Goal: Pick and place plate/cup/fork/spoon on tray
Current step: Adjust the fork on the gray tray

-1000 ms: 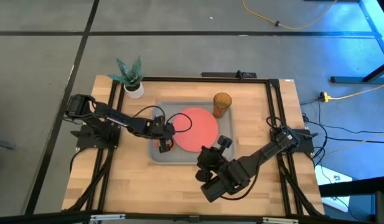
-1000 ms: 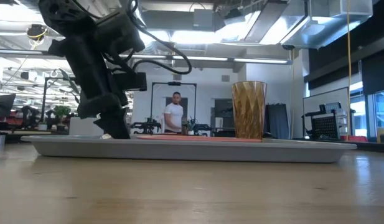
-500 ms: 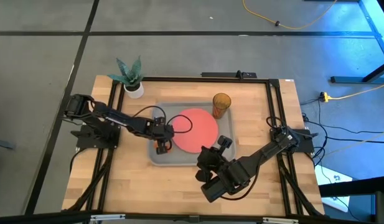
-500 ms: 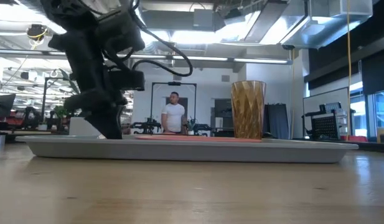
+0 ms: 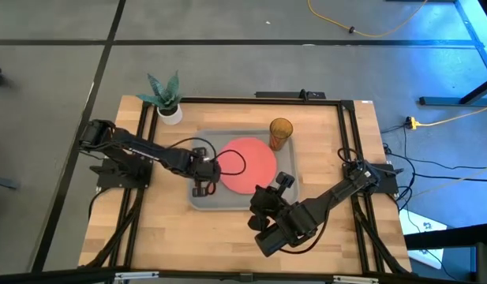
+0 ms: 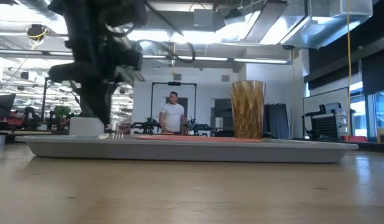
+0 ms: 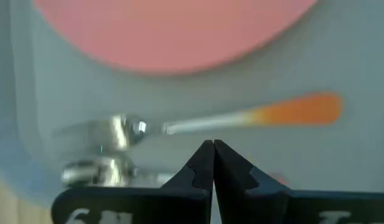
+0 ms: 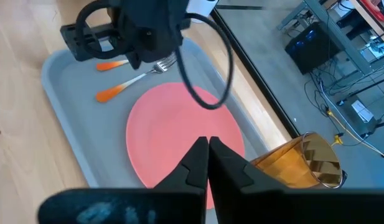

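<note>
The grey tray [image 5: 227, 199] holds the coral-red plate [image 5: 251, 164] lying flat and the amber cup [image 5: 281, 132] standing at its far right corner. The fork [image 8: 135, 78] lies flat on the tray floor left of the plate, tines toward the tray's far edge. Beside it a second orange handle tip [image 8: 111, 64], the spoon's, shows; the rest is partly hidden by my left gripper [image 8: 139, 59]. That gripper [image 7: 213, 149] hovers shut and empty just above both utensils. My right gripper [image 8: 208, 146] is shut and empty above the tray's near edge.
A potted plant [image 5: 166, 99] stands at the table's far left corner. A black frame [image 5: 346, 158] runs along the table's edges. Bare wood lies near of the tray [image 5: 188, 237]. A person [image 6: 173, 115] stands far off in the room.
My left gripper has risen off the tray floor and drawn slightly toward the table's left edge. In the low view the fork's tines now show lying on the tray below it.
</note>
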### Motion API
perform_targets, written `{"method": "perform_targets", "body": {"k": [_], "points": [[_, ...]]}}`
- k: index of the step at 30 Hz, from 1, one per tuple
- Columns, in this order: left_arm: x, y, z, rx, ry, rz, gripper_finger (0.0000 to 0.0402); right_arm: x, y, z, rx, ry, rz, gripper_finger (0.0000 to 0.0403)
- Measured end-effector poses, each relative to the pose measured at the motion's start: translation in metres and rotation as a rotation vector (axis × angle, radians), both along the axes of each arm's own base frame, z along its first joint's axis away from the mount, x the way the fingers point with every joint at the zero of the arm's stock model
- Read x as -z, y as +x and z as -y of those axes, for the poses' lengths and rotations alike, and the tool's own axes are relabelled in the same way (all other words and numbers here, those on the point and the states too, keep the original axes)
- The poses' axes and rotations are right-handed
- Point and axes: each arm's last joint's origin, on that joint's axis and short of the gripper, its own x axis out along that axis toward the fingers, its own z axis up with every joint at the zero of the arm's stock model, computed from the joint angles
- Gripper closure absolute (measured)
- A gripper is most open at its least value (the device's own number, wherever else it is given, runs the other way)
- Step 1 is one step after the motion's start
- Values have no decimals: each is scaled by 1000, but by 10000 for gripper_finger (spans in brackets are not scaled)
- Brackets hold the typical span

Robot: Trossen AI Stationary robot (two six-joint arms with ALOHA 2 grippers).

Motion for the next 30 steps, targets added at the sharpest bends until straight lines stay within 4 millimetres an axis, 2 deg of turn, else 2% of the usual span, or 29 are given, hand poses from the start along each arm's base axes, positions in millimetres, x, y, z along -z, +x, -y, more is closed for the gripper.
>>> {"method": "perform_targets", "body": {"k": [3,13,30], "points": [[7,-8,-3,-32,31,-54,402,0,0,0,0,0,0,395],[28,-14,-24,-76,59,-27,401,0,0,0,1,3,5,390],[32,-13,-44,-121,8,-30,401,0,0,0,1,4,6,395]]}}
